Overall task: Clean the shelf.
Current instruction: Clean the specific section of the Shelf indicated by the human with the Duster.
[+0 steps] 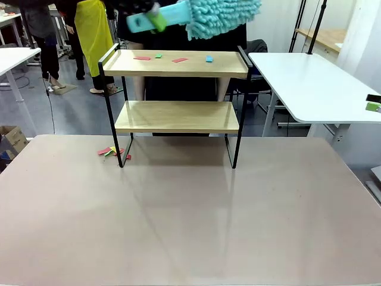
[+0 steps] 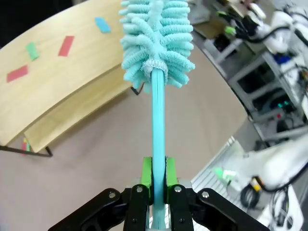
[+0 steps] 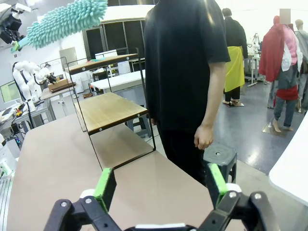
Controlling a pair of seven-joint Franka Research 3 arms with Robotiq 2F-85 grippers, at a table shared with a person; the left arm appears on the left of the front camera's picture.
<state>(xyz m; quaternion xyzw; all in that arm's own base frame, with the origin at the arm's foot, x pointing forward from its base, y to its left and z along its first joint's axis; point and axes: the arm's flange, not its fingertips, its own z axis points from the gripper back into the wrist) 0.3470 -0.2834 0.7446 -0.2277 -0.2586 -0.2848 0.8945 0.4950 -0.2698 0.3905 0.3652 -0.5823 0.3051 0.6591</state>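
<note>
The left gripper (image 2: 159, 174) has its jaws pinched tight on the thin teal handle of a fluffy microfibre duster (image 2: 156, 43). It grips low on the handle, so the long head reaches well ahead of the wrist. The right gripper (image 3: 161, 188) has its jaws spread wide with nothing between them. It faces along the table (image 1: 190, 226) toward the shelf and appears idle, out of the way.

The shelf (image 1: 177, 116) stands at the far middle of the table, with a person (image 3: 185, 72) just behind it. The duster head hangs above the right half of the top board (image 1: 226, 67) without touching it. Red, green and blue paper scraps (image 1: 178, 59) lie in a row on that board. More scraps (image 1: 110, 151) lie on the table by the shelf's near left leg. The head looks poised to come down and sweep the row off the board.
</note>
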